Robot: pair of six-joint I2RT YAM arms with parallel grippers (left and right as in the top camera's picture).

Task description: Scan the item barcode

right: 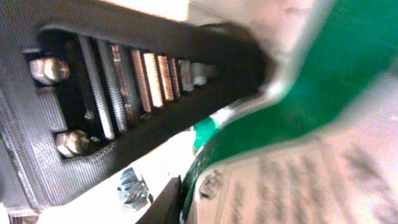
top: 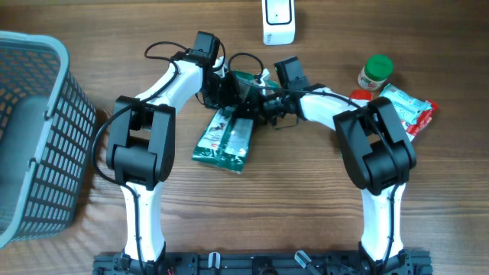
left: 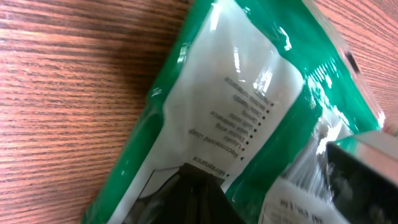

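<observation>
One green-white pouch [top: 224, 139], glossy, printed text

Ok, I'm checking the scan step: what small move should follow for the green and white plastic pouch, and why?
Probably raise the green and white plastic pouch slightly toward the white boxy scanner: the left gripper seems shut at its middle, and most of it lies on the wooden table.

The pouch [left: 249, 93] is glossy plastic film, green and white, creased and catching glare. Under the pouch, the table [left: 62, 93] is matt wood with a fine, ridged grain. Left of the pouch, the basket [top: 38, 114] is grey plastic mesh. Beyond the pouch, the scanner [top: 278, 21] is smooth white plastic. Right of the pouch, 1 jar [top: 374, 74] has a green plastic cap.
</observation>
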